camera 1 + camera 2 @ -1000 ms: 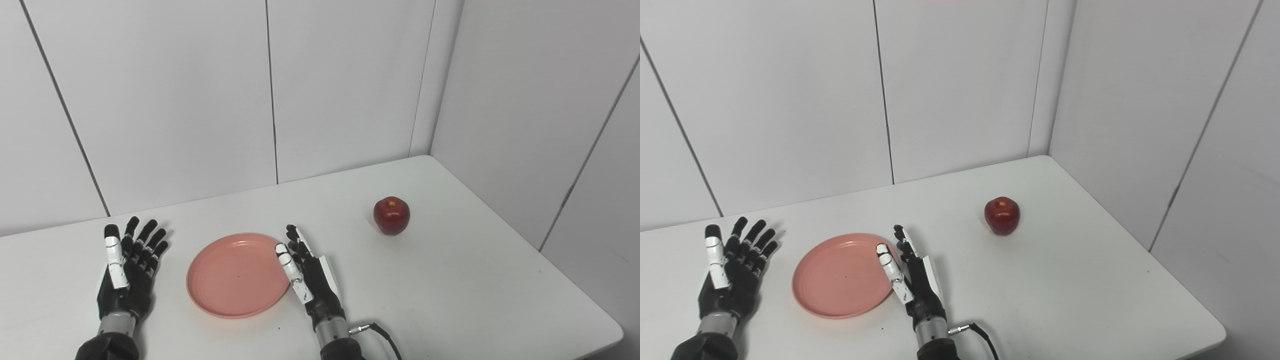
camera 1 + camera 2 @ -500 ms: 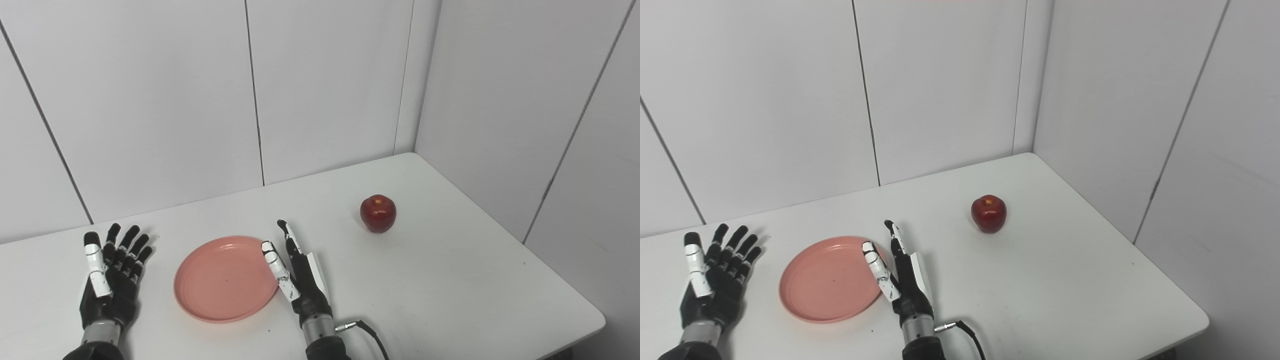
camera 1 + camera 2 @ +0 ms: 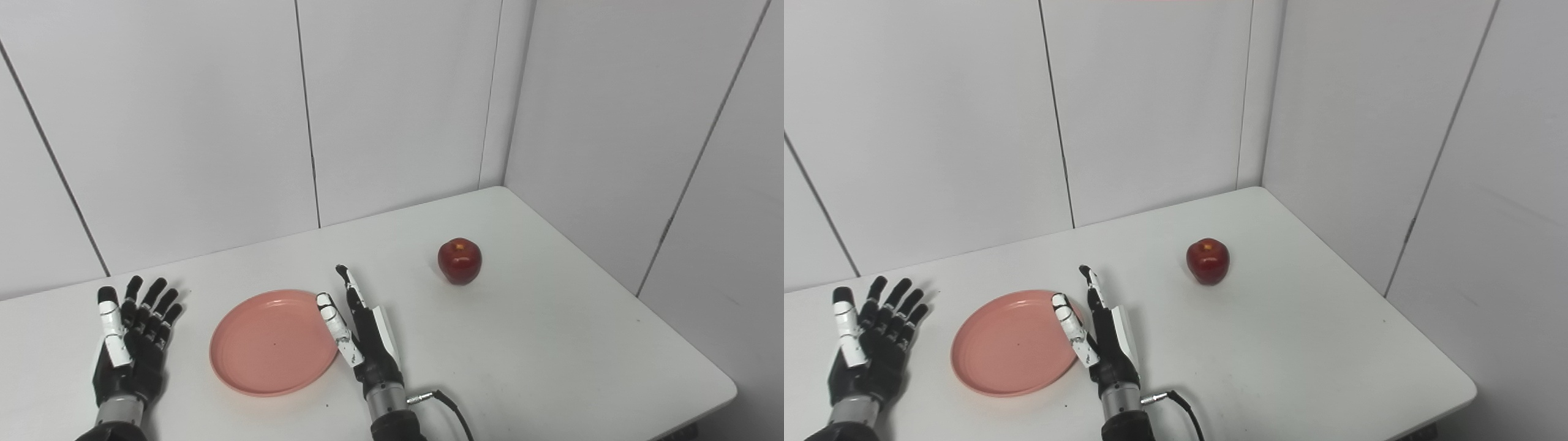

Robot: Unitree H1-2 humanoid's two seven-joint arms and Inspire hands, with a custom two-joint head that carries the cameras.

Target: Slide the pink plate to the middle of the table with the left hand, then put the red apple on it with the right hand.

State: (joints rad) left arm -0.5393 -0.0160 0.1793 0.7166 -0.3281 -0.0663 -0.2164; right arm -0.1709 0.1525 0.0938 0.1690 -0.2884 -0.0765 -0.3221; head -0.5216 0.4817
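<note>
Left hand (image 3: 131, 346), black jointed plastic with a white thumb segment, is spread flat, palm up, empty, at the table's (image 3: 551, 343) left side, apart from the pink plate (image 3: 272, 343), a round, shallow, matte dish with faint concentric rings. Right hand (image 3: 361, 331), same black-and-white build, stands edge-on with fingers straight, holding nothing, just beside the plate's right rim. Glossy round red apple (image 3: 459, 260) sits well right and farther back on the smooth white tabletop.

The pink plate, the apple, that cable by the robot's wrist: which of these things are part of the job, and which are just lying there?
Part of the job:
round pink plastic plate
shiny red apple
left robot hand, open
right robot hand, open

Just there:
black cable with metal plug at the right wrist
white table
white wall panels
</note>
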